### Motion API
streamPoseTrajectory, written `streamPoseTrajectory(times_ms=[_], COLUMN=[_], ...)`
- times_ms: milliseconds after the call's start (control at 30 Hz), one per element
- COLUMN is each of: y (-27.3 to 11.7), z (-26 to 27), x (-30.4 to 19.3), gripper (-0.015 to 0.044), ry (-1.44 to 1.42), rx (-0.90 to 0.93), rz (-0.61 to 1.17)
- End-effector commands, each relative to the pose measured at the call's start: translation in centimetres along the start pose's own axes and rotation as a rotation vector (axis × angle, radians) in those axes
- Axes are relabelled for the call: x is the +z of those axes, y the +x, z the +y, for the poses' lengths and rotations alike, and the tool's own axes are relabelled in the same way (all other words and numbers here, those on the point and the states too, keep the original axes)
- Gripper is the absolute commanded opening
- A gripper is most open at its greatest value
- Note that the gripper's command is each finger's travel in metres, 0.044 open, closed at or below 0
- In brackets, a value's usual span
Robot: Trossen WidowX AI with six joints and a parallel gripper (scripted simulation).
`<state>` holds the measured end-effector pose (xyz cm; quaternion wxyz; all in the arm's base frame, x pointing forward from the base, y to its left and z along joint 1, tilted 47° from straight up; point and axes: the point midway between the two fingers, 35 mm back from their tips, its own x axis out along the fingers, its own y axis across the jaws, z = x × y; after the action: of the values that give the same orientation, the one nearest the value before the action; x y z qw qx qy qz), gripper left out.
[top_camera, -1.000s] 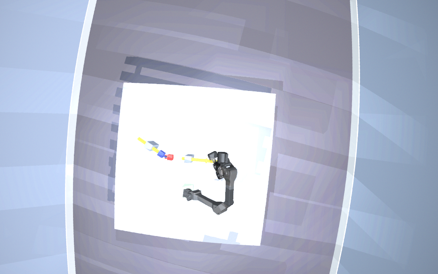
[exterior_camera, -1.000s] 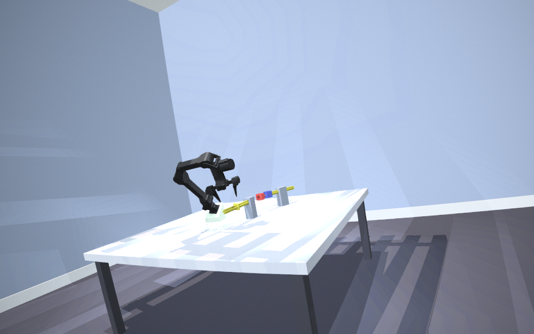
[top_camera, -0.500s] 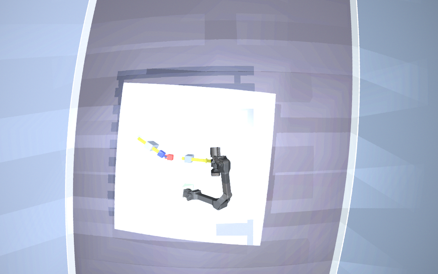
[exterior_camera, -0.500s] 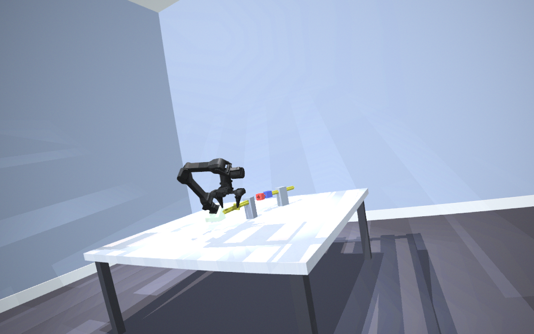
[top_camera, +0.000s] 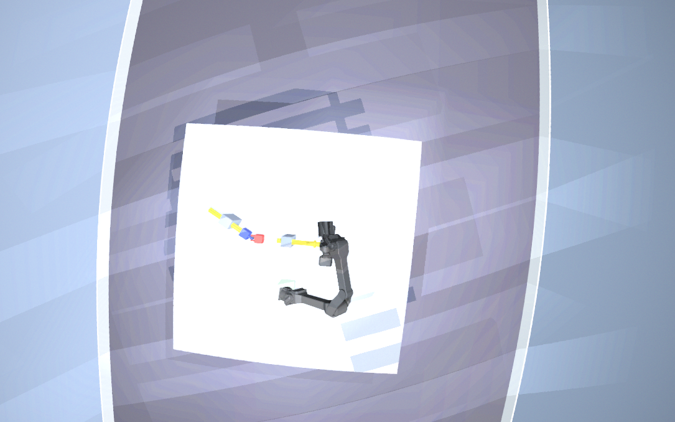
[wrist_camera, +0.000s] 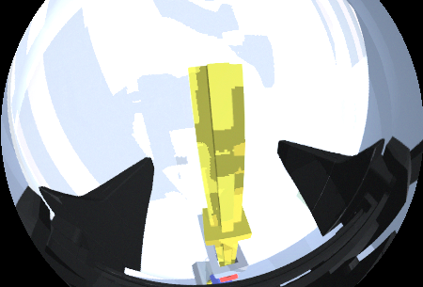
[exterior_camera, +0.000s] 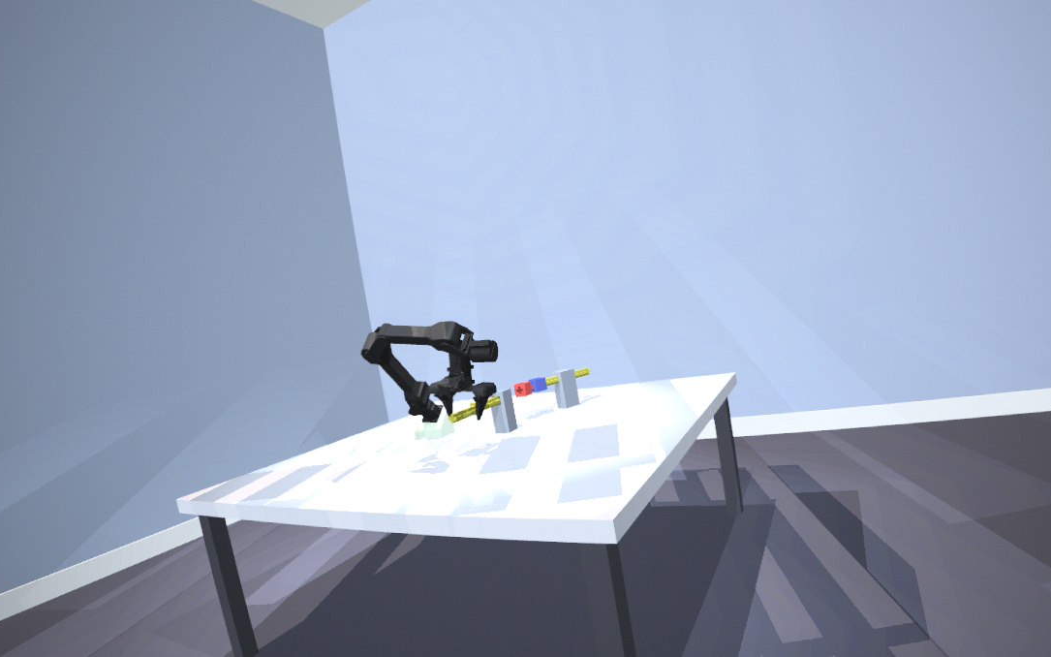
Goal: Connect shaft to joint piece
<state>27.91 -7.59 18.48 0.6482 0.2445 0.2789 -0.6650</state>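
Observation:
The red joint piece (top_camera: 259, 238) (exterior_camera: 522, 390) (wrist_camera: 228, 278) hangs on a blue hinge part (top_camera: 245, 233) (exterior_camera: 538, 384) at the end of the first yellow shaft (top_camera: 214, 212) (exterior_camera: 581, 372), held by a grey block (top_camera: 229, 220) (exterior_camera: 566, 389). Its cross-shaped opening faces roughly toward the second shaft. The second yellow shaft (top_camera: 304, 242) (exterior_camera: 489, 403) (wrist_camera: 226, 110) runs through its own grey block (top_camera: 288, 240) (exterior_camera: 505, 414); a gap separates its end from the red piece. My gripper (top_camera: 323, 244) (exterior_camera: 464, 414) (wrist_camera: 216, 155) is open, fingers pointing down on either side of the shaft's rear part, behind its collar (wrist_camera: 227, 228). Contact is not visible.
The arm's pale base (top_camera: 286, 283) (exterior_camera: 434, 428) stands on the white table (top_camera: 235, 314) (exterior_camera: 398, 522), to one side of the second shaft. The arm (top_camera: 344, 272) (exterior_camera: 415, 332) bends around from there to the shaft's rear end. Shadows cross the table.

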Motion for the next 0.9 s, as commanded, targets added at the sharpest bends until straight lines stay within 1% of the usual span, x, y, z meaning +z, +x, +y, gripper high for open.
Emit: streamPoseTrajectory(times_ms=[0, 333, 767, 867], y=[0.6, 2.0, 2.0, 2.0], z=[-0.1, -0.1, -0.1, -0.1], x=[0.0, -0.1, -0.1, -0.1], gripper=[0.0440, 0.0440, 0.0102, 0.0102], ry=[-0.003, -0.002, -0.002, -0.002], rx=[-0.002, -0.003, -0.003, -0.003], rz=[-0.003, -0.003, -0.003, -0.003])
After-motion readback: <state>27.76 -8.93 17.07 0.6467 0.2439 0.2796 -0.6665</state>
